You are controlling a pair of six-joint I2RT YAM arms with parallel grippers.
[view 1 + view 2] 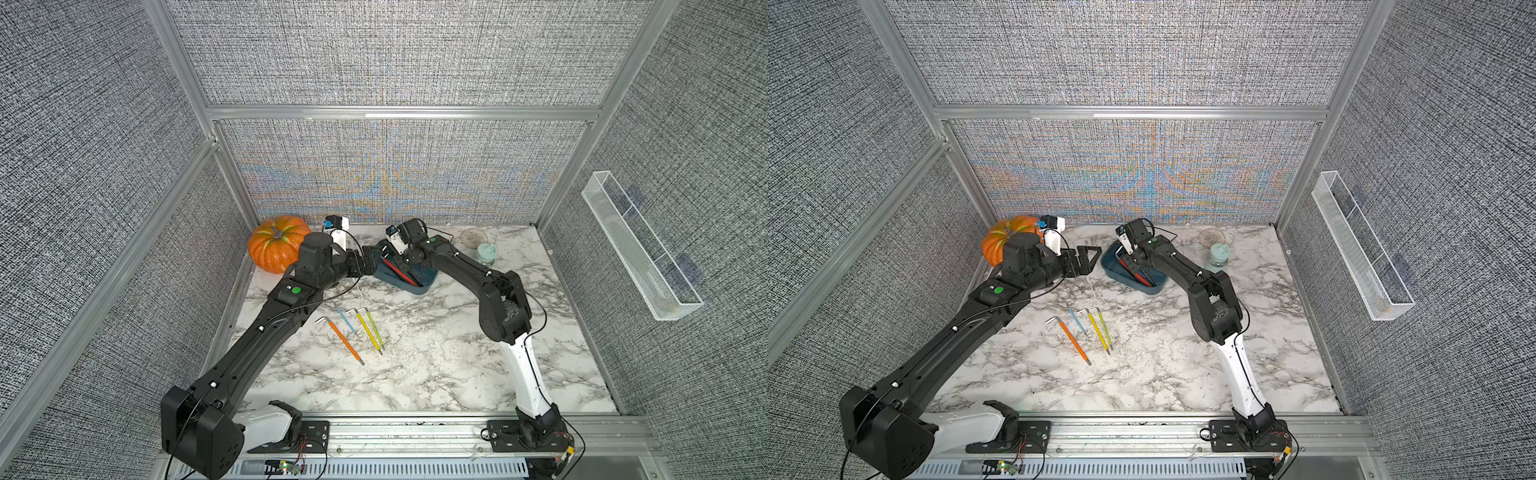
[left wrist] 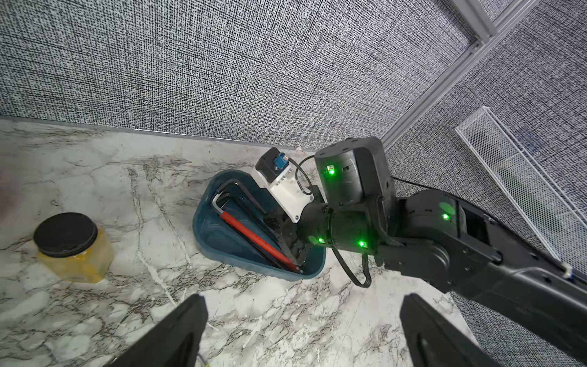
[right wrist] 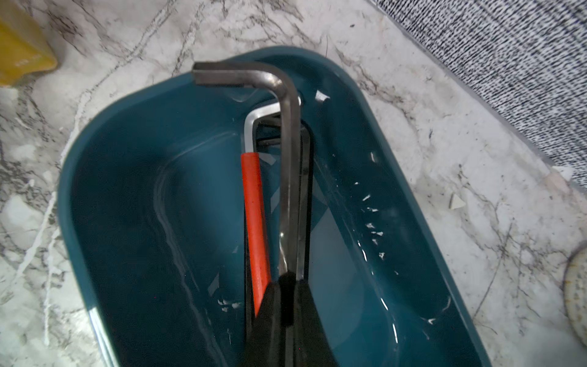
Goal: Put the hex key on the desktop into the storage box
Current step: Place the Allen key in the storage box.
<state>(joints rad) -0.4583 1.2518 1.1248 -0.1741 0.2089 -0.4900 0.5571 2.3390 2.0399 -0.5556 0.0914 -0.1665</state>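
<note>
Bare dark-steel hex key, L-bent: inside glossy teal storage box.
Right gripper pinched shut on its long shank, beside a red-sleeved key, possibly touching it. Left gripper gapes empty at box's nine o'clock; four colour-sleeved keys lie on veined desktop, seven o'clock.

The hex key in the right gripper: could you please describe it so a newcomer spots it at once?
Find the shallow dark teal plastic storage box near the back of the white marble-patterned desktop. There, the right gripper grips a bare dark steel L-shaped hex key, thicker than the red-sleeved hex key beside it.
</note>
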